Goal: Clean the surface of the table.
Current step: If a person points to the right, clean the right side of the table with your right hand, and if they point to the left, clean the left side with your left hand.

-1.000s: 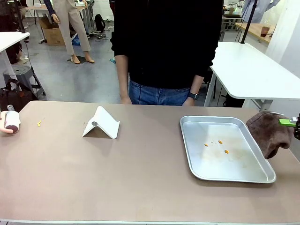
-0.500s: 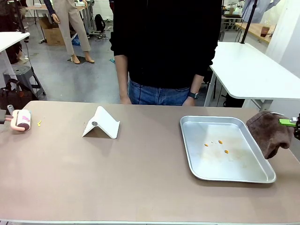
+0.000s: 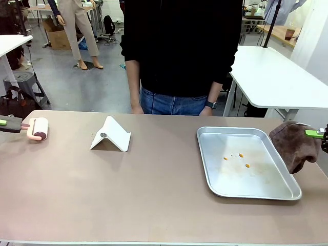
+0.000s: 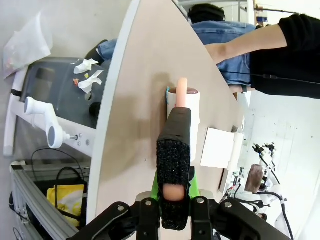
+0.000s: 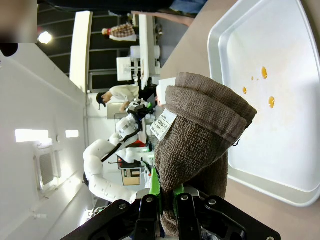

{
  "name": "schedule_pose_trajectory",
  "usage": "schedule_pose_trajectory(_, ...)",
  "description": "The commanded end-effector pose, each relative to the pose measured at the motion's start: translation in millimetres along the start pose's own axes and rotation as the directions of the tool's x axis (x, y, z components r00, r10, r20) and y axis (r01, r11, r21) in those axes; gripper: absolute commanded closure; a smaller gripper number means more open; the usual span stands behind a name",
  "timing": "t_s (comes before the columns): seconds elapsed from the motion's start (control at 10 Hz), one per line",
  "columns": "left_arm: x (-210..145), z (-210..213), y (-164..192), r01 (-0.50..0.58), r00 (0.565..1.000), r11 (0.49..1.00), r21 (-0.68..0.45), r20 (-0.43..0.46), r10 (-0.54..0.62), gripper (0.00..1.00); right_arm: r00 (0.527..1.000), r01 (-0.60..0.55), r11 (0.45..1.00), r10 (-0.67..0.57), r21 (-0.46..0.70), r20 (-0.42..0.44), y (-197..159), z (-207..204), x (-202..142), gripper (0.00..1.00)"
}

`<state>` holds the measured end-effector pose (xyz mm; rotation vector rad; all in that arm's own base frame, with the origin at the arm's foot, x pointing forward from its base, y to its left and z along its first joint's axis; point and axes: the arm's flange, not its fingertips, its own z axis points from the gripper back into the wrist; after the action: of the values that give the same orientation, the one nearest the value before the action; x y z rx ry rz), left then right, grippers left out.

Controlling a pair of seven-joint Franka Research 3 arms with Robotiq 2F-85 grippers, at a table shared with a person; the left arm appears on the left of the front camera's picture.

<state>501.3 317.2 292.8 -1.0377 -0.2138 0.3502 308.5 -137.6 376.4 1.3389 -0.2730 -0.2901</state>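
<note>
One tan table (image 3: pixel 154 200) spans the foreground. At its 9 o'clock edge the left gripper (image 3: pixel 11 124) clamps one lint roller (image 3: pixel 38 128) by the handle; at 3 o'clock the right gripper (image 3: pixel 313 134) clenches one brown towel (image 3: pixel 294 146). Between them sit one folded white stand (image 3: pixel 111 135) and one metal tray (image 3: pixel 205 169) holding three orange crumbs (image 3: pixel 241 155). One person (image 3: pixel 182 51) stands at 12 o'clock.

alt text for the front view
Tan-brown table bearing a folded white stand and a shiny metal tray with orange specks. Left gripper grips a pink-handled lint roller at its left edge; right gripper grips a brown towel.
</note>
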Motion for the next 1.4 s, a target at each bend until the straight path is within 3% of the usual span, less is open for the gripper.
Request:
schedule_pose_trajectory(0.0, 1, -19, 6, -0.005, 0.999, 0.996, 0.087, -0.046, 0.009, 0.78, 1.0, -0.005, 1.0, 0.005, 0.005, 0.003, 2, 2, -1, 1.0)
schedule_pose_trajectory(0.2, 5, -28, -5, 0.009, 0.999, 0.999, 0.046, -0.048, -0.007, 0.78, 1.0, -0.005, 1.0, 0.005, 0.005, 0.003, 2, 2, -1, 1.0)
schedule_pose_trajectory(0.4, -3, -26, -27, 0.046, 0.998, 0.995, -0.084, -0.041, -0.049, 0.78, 1.0, -0.005, 1.0, 0.005, 0.005, 0.003, 2, 2, -1, 1.0)
schedule_pose_trajectory(0.8, -53, 20, -72, 0.191, 0.975, 0.904, -0.382, -0.03, -0.218, 0.78, 1.0, -0.005, 1.0, 0.005, 0.005, 0.003, 2, 2, -1, 1.0)
schedule_pose_trajectory(1.1, -98, 63, -70, 0.175, 0.969, 0.898, -0.404, -0.088, -0.229, 0.78, 1.0, -0.005, 1.0, 0.005, 0.005, 0.003, 2, 2, -1, 1.0)
schedule_pose_trajectory(1.3, -144, 95, -62, 0.096, 0.977, 0.903, -0.419, -0.134, -0.166, 0.78, 1.0, -0.005, 1.0, 0.005, 0.005, 0.003, 2, 2, -1, 1.0)
